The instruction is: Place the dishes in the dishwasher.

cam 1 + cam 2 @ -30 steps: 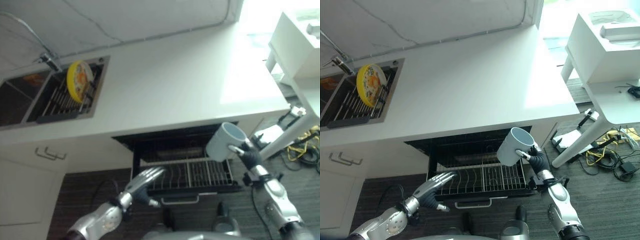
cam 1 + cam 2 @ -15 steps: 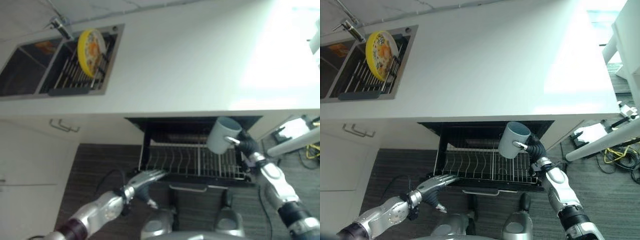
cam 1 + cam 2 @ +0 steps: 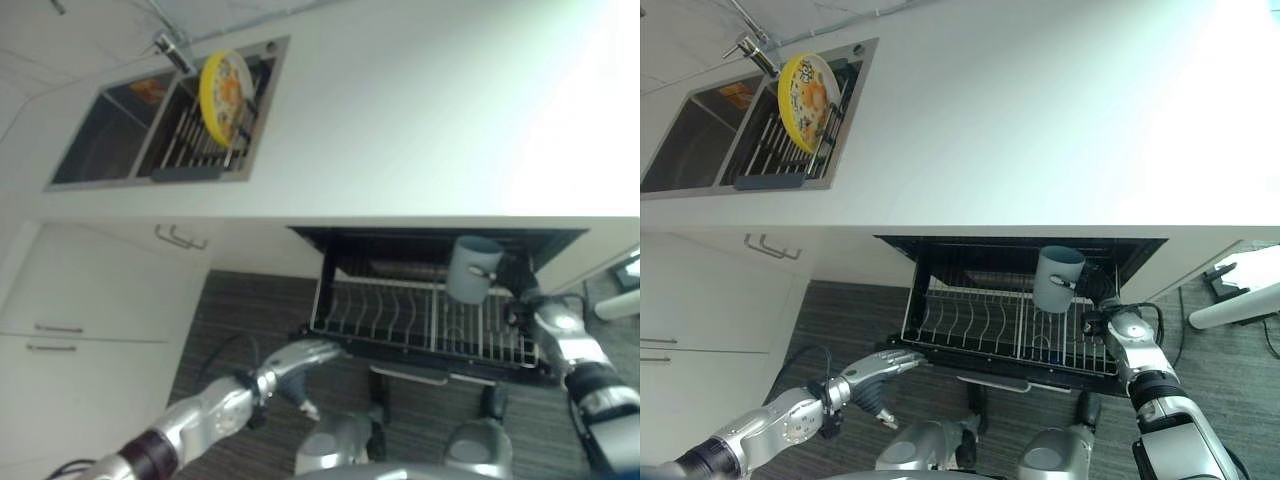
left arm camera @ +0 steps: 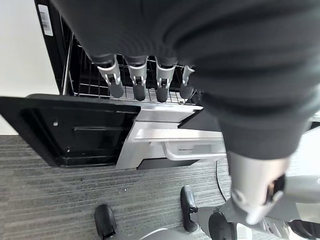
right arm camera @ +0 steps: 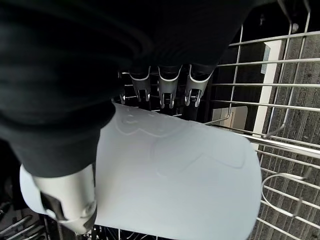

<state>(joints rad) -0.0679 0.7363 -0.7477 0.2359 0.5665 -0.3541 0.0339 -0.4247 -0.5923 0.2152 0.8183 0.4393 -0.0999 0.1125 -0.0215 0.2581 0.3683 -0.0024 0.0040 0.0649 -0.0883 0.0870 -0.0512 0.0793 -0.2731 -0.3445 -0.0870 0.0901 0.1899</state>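
The white desk (image 3: pixel 1060 120) spans the far side, the sink (image 3: pixel 700 150) at its left holding a yellow plate (image 3: pixel 805 95) upright in a drainer. Below, the dishwasher rack (image 3: pixel 990 330) is pulled out. The right hand (image 3: pixel 1102 322) grips the pale mug (image 3: pixel 1057 278) over the rack's right part – lowered crooked, it could catch a tine and tip. The left hand (image 3: pixel 880 370) hovers with relaxed straight fingers at the rack's near left corner – it may bump it
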